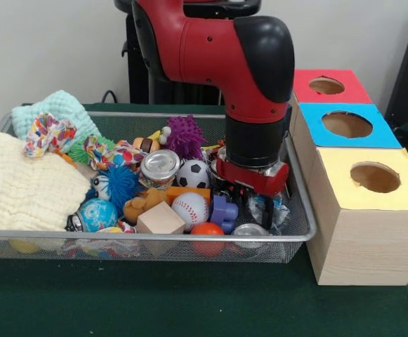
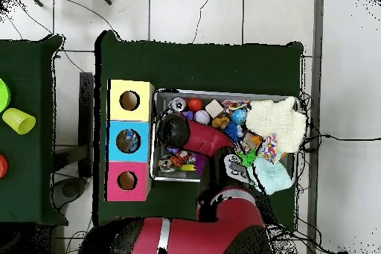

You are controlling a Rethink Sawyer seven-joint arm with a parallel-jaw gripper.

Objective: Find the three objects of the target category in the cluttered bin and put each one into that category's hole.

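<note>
Right of centre in the front view, I see the gripper (image 1: 244, 193) lowered into the wire bin (image 1: 298, 235) beside the soccer ball (image 1: 192, 173) and baseball (image 1: 189, 208); I cannot tell its grip. Seen from overhead, the arm (image 2: 195, 136) covers the bin's left side, next to the yellow, blue and pink boxes (image 2: 128, 140).

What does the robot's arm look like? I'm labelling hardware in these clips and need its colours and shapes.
The arm is a thick, rounded tube of glossy red with a black cap at the elbow and a black cylindrical wrist section. Below the wrist sits a red collar over the gripper, whose fingers are hidden. From overhead it reads as a red limb with a black end.
</note>
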